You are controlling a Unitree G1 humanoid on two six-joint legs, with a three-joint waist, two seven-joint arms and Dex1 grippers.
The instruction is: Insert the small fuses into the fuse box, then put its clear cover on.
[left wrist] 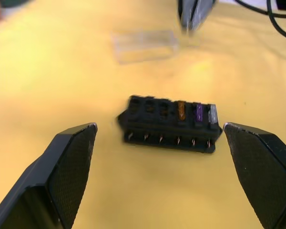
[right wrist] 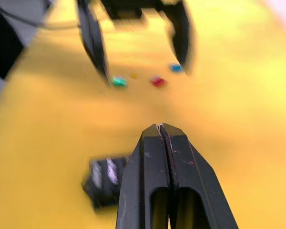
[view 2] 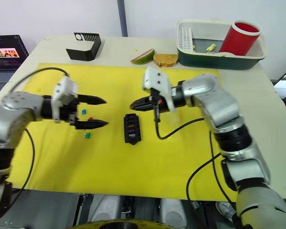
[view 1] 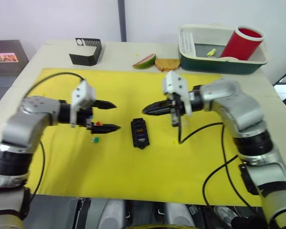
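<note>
Seen from the head camera, a yellow mat (view 1: 133, 176) covers the table. On the left, the left gripper (view 1: 108, 116) hovers with its two black fingers spread wide and nothing between them. Just below it on the mat lie loose small fuses: a green fuse (view 2: 87, 135), a red fuse (view 2: 90, 119) and a blue fuse (view 2: 84, 111). At the centre sits the fuse box (view 1: 140, 133), black, with amber, purple and clear fuses already seated at one end. Right of it, the right gripper (view 1: 148, 109) hangs above the mat, fingers pressed together, holding nothing visible.

A likely risk: the tiny fuses could skid or tip under a wide grip.

From the left wrist, the clear cover (left wrist: 144, 46) shows lying on the mat beyond the box, hard to make out from the head camera; three slots look vacant.
</note>
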